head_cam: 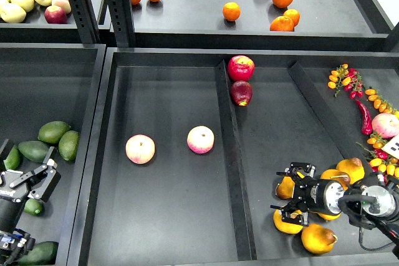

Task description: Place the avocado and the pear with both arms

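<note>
The left tool is hovering with fingers spread wide among the avocados in the left bin. The right tool is gaping wide over the pears at lower right. Farther off, two peaches are lying in the middle tray.

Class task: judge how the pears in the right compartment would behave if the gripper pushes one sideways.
The pears look rounded and squat, so one would probably roll. They lie bunched together, so neighbours would likely shift. Their skin looks smooth, so the right gripper might slip.
</note>
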